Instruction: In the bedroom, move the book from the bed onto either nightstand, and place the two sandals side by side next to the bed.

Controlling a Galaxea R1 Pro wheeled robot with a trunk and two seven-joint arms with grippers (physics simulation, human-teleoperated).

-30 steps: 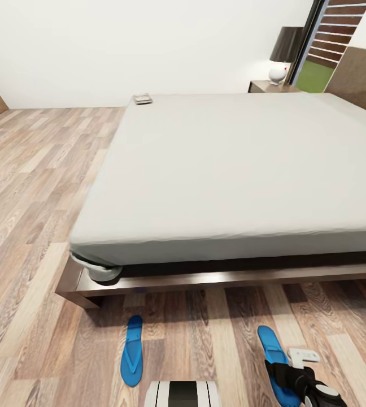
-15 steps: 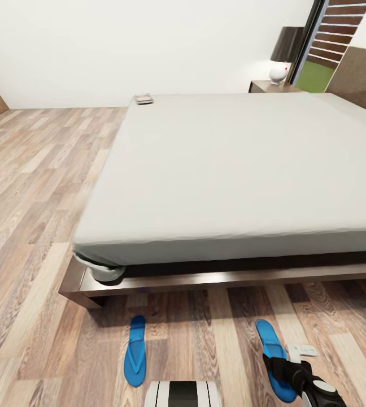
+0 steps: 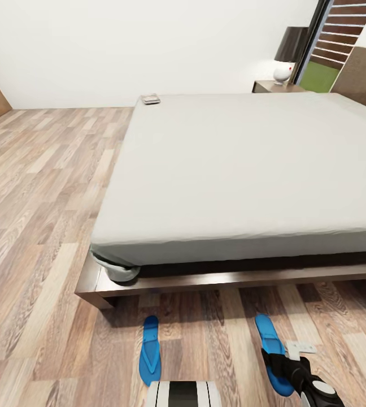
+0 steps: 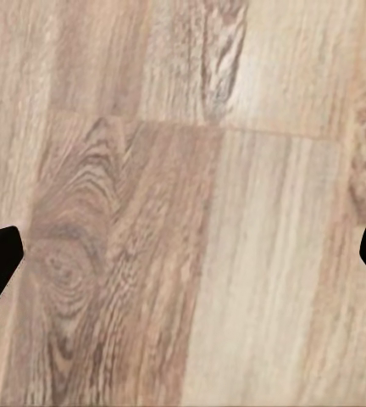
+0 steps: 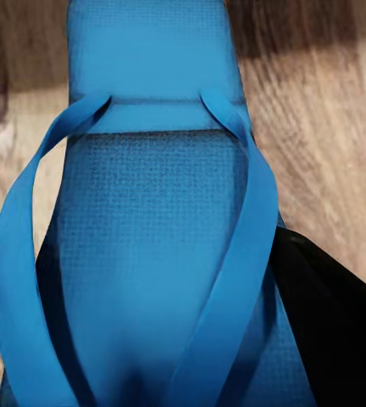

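Right gripper (image 5: 162,339), fingers closed on either side of one blue sandal (image 3: 271,351) near the bed (image 3: 251,169). Left gripper (image 4: 183,263), fingers spread wide over bare wood-plank floor (image 3: 30,226). Second sandal (image 3: 149,357) lies well apart. The book (image 3: 151,99) rests on the mattress's far corner; the nightstand (image 3: 276,86) stands beyond, by the white wall.

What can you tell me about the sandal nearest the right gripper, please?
The sandal is bright blue and flat, with a long narrow sole and two thin straps meeting in a V; the sole looks finely textured. It lies on the wood floor before the bed, heel towards it. The right gripper straddles its strapped front part.
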